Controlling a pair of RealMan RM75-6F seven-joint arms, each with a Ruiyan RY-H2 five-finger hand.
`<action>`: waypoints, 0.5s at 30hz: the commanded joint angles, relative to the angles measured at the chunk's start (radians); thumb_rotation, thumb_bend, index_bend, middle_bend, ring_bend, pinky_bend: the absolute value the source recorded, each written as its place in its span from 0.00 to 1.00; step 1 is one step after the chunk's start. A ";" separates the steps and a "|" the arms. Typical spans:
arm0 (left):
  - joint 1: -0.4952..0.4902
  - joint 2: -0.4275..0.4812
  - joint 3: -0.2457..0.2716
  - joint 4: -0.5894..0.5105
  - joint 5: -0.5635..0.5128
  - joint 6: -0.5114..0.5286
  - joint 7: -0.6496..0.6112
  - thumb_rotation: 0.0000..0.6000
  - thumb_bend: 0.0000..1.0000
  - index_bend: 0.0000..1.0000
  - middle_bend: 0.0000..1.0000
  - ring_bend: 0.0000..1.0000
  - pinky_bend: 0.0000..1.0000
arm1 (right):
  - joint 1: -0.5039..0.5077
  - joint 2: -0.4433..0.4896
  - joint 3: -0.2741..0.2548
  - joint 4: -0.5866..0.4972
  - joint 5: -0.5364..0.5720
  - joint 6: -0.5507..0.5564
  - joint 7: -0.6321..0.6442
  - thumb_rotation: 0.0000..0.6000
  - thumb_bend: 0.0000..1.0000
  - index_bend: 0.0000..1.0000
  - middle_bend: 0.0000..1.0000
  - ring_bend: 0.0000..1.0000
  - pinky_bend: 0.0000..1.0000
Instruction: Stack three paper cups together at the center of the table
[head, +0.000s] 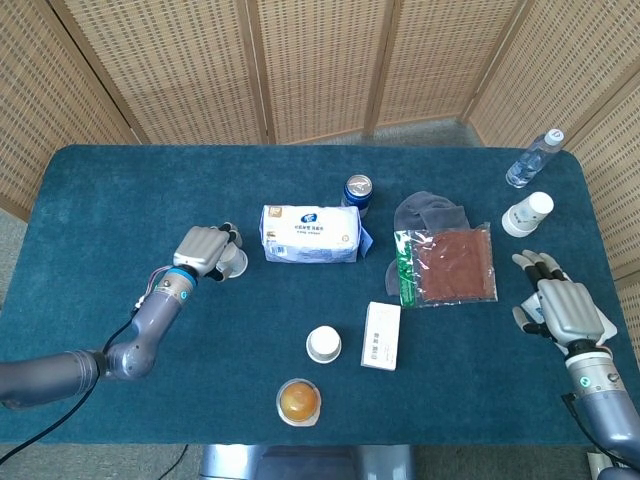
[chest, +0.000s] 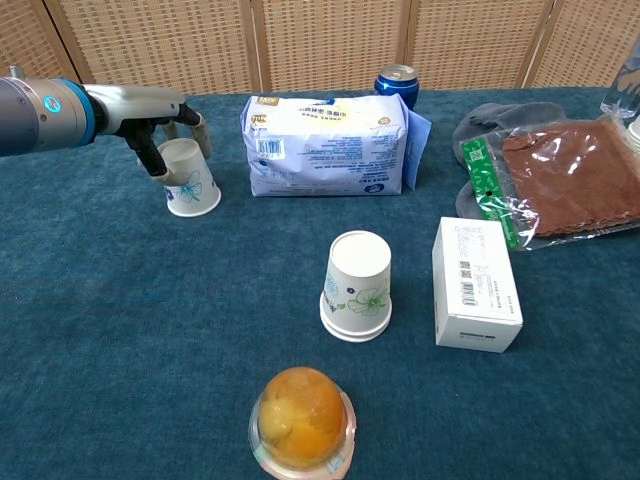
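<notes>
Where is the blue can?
The blue can stands upright near the middle of the table's far side, right behind the white tissue pack and left of the grey cloth.

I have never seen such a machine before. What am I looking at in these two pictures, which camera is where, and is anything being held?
This is a robot with two arms, each ending in a hand with fingers like a person's. One picture looks down from its head, the other looks forward from its chest.

On the blue table lie three upside-down paper cups: the left cup, the middle cup and the far right cup. There is also a tissue pack, a drink can, a white box, a jelly cup, a snack bag, a grey cloth and a water bottle.

The left hand has closed its fingers around the left cup. The right hand is open and holds nothing.
</notes>
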 joint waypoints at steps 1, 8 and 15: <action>0.004 -0.001 0.000 0.003 0.007 0.007 -0.006 1.00 0.37 0.33 0.24 0.36 0.56 | 0.001 0.000 0.001 -0.001 0.001 -0.001 -0.001 1.00 0.45 0.10 0.08 0.00 0.38; 0.021 0.010 0.004 -0.017 0.047 0.026 -0.024 1.00 0.37 0.34 0.26 0.37 0.58 | 0.004 -0.006 0.004 0.000 0.003 -0.005 -0.005 1.00 0.45 0.10 0.08 0.00 0.38; 0.047 0.080 0.000 -0.134 0.119 0.065 -0.047 1.00 0.37 0.35 0.27 0.37 0.58 | 0.010 -0.017 0.005 0.017 0.021 -0.014 -0.020 1.00 0.45 0.10 0.08 0.00 0.38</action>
